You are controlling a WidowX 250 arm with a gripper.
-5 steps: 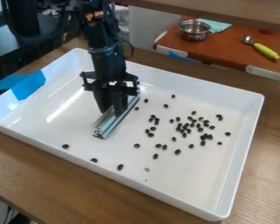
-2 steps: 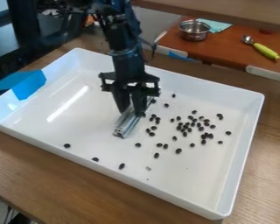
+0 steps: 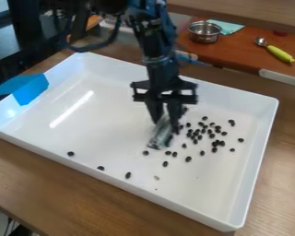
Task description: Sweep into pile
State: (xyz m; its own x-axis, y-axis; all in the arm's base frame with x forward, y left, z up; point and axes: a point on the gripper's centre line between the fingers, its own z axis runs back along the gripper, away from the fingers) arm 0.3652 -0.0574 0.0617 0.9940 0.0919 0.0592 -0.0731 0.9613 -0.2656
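Observation:
My gripper (image 3: 167,120) hangs over the middle of the white tray (image 3: 82,133), shut on a silvery metal bar (image 3: 160,134) held low at the tray floor. Just right of the bar lies a loose cluster of dark beans (image 3: 202,131). A few more beans sit below it, among them a bean (image 3: 165,163). Along the tray's front side are a bean (image 3: 127,175), another bean (image 3: 101,168) and, farther left, a third bean (image 3: 70,153). Part of the floor behind the fingers and bar is hidden.
Raised white walls surround the tray, with blue tape (image 3: 30,88) over its left corner. On the reddish table (image 3: 236,53) behind are a metal pot (image 3: 204,32), a teal cloth (image 3: 227,26) and a green-handled spoon (image 3: 280,54).
The gripper has moved right across the tray with the bar, from left of the beans up to the cluster's left edge. Beans that lay near the cluster's left are now behind or against the bar.

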